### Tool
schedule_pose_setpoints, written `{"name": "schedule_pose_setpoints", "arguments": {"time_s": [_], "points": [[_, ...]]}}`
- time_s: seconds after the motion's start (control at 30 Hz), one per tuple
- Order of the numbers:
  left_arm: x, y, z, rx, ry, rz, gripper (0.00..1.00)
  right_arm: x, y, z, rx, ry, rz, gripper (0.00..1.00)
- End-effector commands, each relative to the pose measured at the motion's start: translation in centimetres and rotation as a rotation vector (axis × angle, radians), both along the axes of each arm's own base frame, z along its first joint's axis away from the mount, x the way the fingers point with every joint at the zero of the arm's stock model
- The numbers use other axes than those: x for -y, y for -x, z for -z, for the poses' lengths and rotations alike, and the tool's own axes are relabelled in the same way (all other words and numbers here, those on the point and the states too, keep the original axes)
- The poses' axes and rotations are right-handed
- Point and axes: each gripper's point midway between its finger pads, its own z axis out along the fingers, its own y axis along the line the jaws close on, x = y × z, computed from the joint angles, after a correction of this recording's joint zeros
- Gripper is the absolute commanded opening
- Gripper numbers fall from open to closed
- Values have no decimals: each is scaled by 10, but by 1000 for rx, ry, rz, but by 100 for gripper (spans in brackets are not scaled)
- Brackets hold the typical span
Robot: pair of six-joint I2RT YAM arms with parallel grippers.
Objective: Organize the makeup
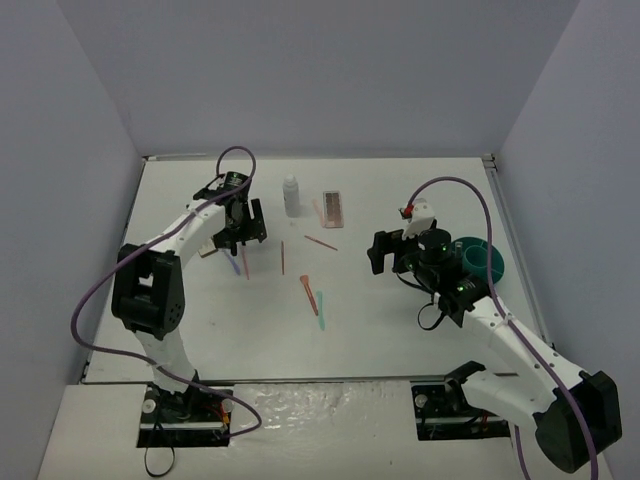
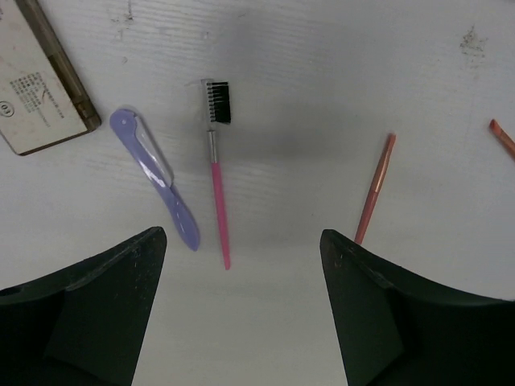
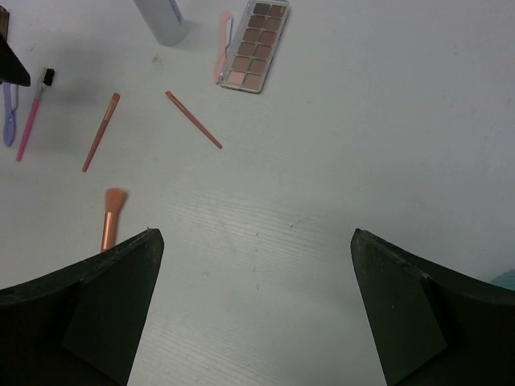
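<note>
1. Looking from above, you have the flat white desk [image 1: 400,320] carrying everything. The round teal compartmented tub [image 1: 487,262] sits near its right edge, partly behind the right arm.
2. Your left tool [image 2: 241,241] hangs over the desk's left part, fingers spread wide with nothing between them.
3. Your right tool [image 3: 253,241] is equally spread and empty, near the tub.
4. The small whitish bottle [image 1: 291,196] stands upright at the far middle. The open brown-pink shadow palette [image 3: 253,44] lies to its right, and a pale pink stick [image 3: 223,36] lies just beside the palette.
5. A second flat palette with a printed label [image 2: 36,80] lies left of the left tool.
6. Below the left tool lie the purple plastic stick [image 2: 157,177], the pink-handled brush with black bristles [image 2: 217,193] and the thin orange-brown stick [image 2: 375,189], side by side and apart.
7. Mid-desk lie a thin red-brown stick [image 3: 193,119], an orange-handled fluffy brush [image 3: 113,213] and a teal stick [image 1: 321,308].
</note>
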Motion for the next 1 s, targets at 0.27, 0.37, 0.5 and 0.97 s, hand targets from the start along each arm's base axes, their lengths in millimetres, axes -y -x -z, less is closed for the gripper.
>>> {"name": "schedule_pose_setpoints", "arguments": {"time_s": [0.27,0.37,0.5,0.97], "points": [[-1,-16,23,-69,-62,-28,52,0,-5,-30,127,-43,4,100],[-2,-17,33,-77,-60,-30,45,1,-4,-30,131,-43,7,100],[-6,-15,44,-84,-56,-39,33,0,-5,-29,127,-41,4,100],[-10,-4,61,-83,-70,-42,0,1,-3,-40,148,-54,2,100]]}}
